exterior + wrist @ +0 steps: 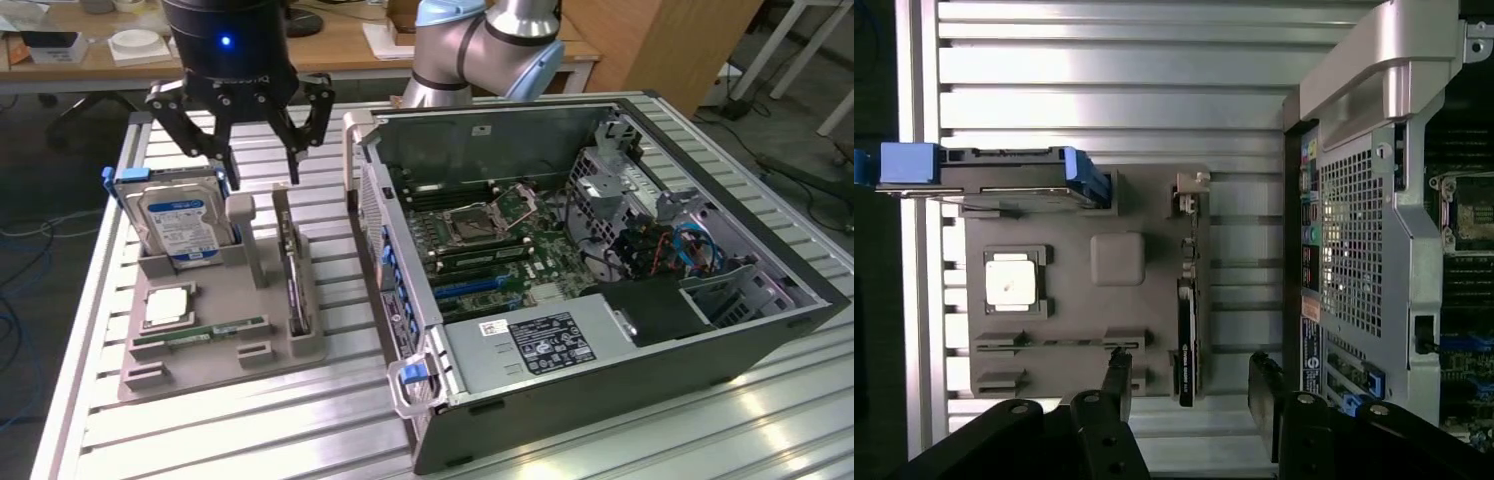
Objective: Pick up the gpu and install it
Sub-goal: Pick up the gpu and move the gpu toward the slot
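The black two-fingered hand (1191,378) is held open, its fingers (1118,372) seen either side of the thin dark circuit card (1187,330) with a silvery end bracket, stood on edge in the grey moulded tray (1144,310). The tray is carried on the slatted aluminium bench (1104,80) beside the silver computer case (1354,250).

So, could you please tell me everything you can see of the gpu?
The gpu is a thin dark circuit card with a silvery bracket at one end, standing on edge in a slot of the grey holder. Only the holder touches it; the open gripper hovers above.
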Tool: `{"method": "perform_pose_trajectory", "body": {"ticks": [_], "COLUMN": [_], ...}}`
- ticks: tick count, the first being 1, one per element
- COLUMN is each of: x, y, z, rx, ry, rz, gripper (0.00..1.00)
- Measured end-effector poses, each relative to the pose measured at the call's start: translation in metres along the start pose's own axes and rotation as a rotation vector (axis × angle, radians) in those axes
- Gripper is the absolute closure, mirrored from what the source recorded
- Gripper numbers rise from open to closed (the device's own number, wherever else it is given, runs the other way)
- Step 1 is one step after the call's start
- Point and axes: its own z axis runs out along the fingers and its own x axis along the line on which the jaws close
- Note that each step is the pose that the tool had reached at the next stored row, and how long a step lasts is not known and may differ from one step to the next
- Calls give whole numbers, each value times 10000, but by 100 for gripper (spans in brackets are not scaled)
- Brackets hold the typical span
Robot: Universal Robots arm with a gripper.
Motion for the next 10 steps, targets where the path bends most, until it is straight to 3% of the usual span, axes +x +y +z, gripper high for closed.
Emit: {"method": "perform_pose_trajectory", "body": {"ticks": [10], "x": [-22], "y": [-89], "z": [66], "rx": [2], "ry": [0], "rz": [-1], "gripper": [41]}}
